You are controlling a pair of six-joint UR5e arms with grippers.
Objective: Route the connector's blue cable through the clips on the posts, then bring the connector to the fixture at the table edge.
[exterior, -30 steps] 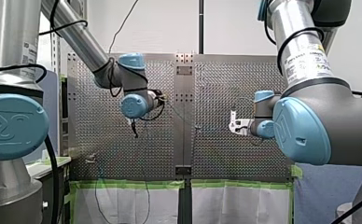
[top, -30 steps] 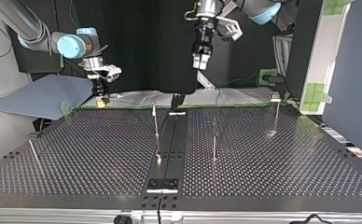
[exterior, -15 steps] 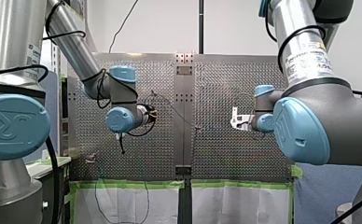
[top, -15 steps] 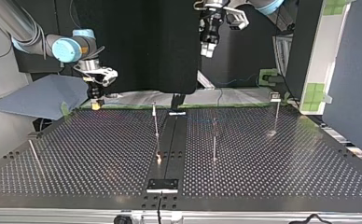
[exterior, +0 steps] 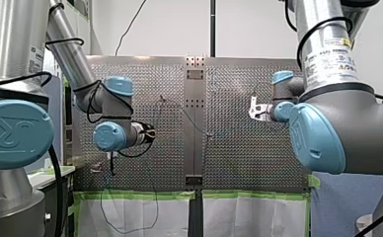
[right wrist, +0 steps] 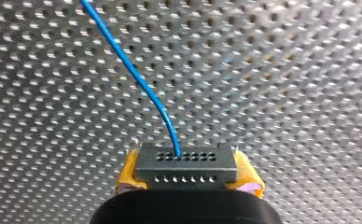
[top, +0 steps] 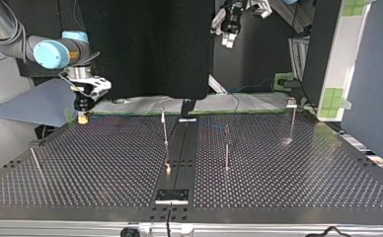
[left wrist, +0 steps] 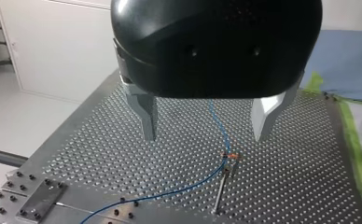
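Connector [right wrist: 186, 165] between my right gripper's [top: 83, 117] pads [right wrist: 128, 171], over the table's [top: 105, 168] far corner at the top view's left, my left gripper [top: 227, 40] high above centre, posts [top: 165, 129] mid-table, fixture [top: 172, 195] at near edge.

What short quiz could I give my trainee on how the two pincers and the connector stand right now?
1. True or false: my left pincer is shut.
2. What does my right pincer hold? A) a post B) the connector C) nothing
3. Fill in: the blue cable leaves the connector, which sits between ____ pads.
Key: 1 false, its fingers stand apart with nothing between them; 2 B; 3 yellow.
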